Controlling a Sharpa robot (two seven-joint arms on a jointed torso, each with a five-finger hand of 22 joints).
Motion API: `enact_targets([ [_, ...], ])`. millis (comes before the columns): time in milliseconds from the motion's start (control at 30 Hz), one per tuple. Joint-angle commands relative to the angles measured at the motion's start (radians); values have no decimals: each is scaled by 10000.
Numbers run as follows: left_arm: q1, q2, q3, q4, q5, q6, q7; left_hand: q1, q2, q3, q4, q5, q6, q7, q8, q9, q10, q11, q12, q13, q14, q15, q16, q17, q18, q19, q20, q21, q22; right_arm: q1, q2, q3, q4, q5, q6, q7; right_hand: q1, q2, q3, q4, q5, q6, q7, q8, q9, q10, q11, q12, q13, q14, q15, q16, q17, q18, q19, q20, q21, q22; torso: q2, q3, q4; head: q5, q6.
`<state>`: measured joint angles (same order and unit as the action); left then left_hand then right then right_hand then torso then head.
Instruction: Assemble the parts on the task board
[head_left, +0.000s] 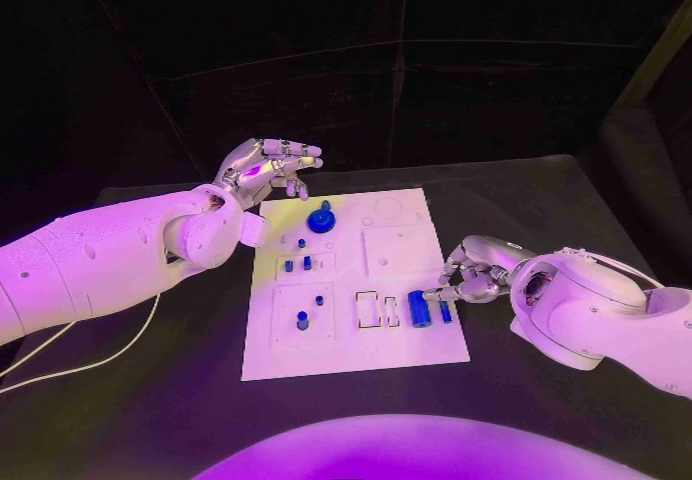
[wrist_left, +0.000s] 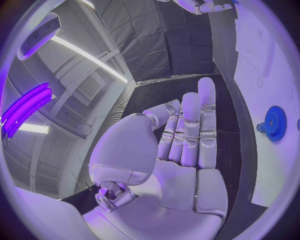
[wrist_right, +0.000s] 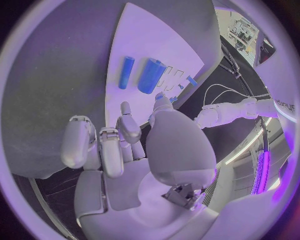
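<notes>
My left hand (head_left: 270, 168) hangs above the desk (head_left: 173, 350) just past the far left corner of the white board (head_left: 289, 350), palm turned sideways, fingers (wrist_left: 190, 130) stretched out side by side and holding nothing. My right hand (head_left: 469, 275) is raised at the board's right edge, fingers (wrist_right: 103, 145) loosely curled and apart, nothing in them, their tips higher than the thick blue cylinder (head_left: 418, 307) and the thin blue rod (head_left: 446, 311) lying next to it. A blue gear (head_left: 322, 217) sits near the board's far end, close to my left hand. Smaller blue pieces (head_left: 303, 320) stand in the recesses along the board's left half. Dark lettering on my body's shell, seen from the right wrist, is too small to read.
</notes>
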<state>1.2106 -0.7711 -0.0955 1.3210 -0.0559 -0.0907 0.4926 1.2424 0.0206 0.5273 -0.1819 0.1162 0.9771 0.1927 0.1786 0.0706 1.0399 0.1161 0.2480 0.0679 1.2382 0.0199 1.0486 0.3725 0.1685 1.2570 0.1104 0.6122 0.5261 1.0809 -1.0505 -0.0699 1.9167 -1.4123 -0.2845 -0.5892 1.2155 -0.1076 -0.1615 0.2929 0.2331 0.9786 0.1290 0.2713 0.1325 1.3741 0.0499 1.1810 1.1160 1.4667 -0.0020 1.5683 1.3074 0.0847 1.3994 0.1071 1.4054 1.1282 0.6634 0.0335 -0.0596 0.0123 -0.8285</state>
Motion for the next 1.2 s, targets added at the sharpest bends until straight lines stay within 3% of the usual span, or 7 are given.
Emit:
enact_targets([
  [33, 15, -20, 7, 27, 40, 69, 20, -85, -28, 44, 18, 5, -61, -8, 53, 15, -85, 5, 51, -6, -42, -3, 30, -9, 129, -47, 14, -39, -17, -76, 112, 2, 7, -328, -318, -146, 9, 7, -20, 1, 100, -54, -10, 59, 19, 77, 20, 115, 138, 1041, 25, 25, 2634, -81, 71, -6, 69, 8, 2, 8, -2, -17, -9],
  [233, 15, -32, 7, 32, 40, 79, 18, -85, -28, 44, 18, 5, -61, -8, 53, 15, -85, 5, 51, -6, -42, -3, 30, -9, 129, -47, 14, -39, -17, -223, 323, 2, -24, -539, -304, -101, 32, 48, -10, -2, 181, -41, -18, 103, 36, 153, 14, 318, 387, 1041, 24, 25, 2634, -80, 67, -5, 75, 14, 4, -5, -3, -53, -15],
  [500, 15, -33, 6, 23, 40, 110, -2, -87, -34, 54, 5, 4, -67, -6, 67, 16, -91, 7, 64, -5, -46, -3, 33, -14, 129, -49, 14, -38, -16, -359, 553, 2, -230, -643, 317, -286, 127, 224, -27, -18, 430, 11, -50, 244, 106, 609, -8, 1362, 1597, 1041, 9, 25, 2634, -83, 63, -16, 103, 56, 8, 4, 2, -65, -53],
  [1000, 14, -46, 5, 16, 39, 148, -28, -87, -34, 54, 5, 4, -67, -6, 67, 16, -91, 7, 64, -5, -46, -3, 33, -14, 129, -49, 14, -38, -16, -572, 973, 3, -555, -663, 964, -456, 224, 401, -35, -42, 486, 91, -86, 322, 169, 654, -36, 1544, 1833, 1041, -10, 25, 2634, -87, 69, -30, 125, 98, 9, -12, 6, -16, -88],
  [1200, 14, -67, 5, 13, 39, 161, -52, -87, -34, 54, 5, 4, -67, -6, 67, 16, -91, 7, 64, -5, -46, -3, 33, -14, 129, -49, 14, -38, -16, -702, 1096, 3, -605, -644, 947, -478, 283, 449, -37, -54, 489, 129, -101, 349, 191, 654, -47, 1566, 1867, 1041, -18, 25, 2634, -85, 63, -37, 123, 88, 6, -17, 4, -10, -95],
])
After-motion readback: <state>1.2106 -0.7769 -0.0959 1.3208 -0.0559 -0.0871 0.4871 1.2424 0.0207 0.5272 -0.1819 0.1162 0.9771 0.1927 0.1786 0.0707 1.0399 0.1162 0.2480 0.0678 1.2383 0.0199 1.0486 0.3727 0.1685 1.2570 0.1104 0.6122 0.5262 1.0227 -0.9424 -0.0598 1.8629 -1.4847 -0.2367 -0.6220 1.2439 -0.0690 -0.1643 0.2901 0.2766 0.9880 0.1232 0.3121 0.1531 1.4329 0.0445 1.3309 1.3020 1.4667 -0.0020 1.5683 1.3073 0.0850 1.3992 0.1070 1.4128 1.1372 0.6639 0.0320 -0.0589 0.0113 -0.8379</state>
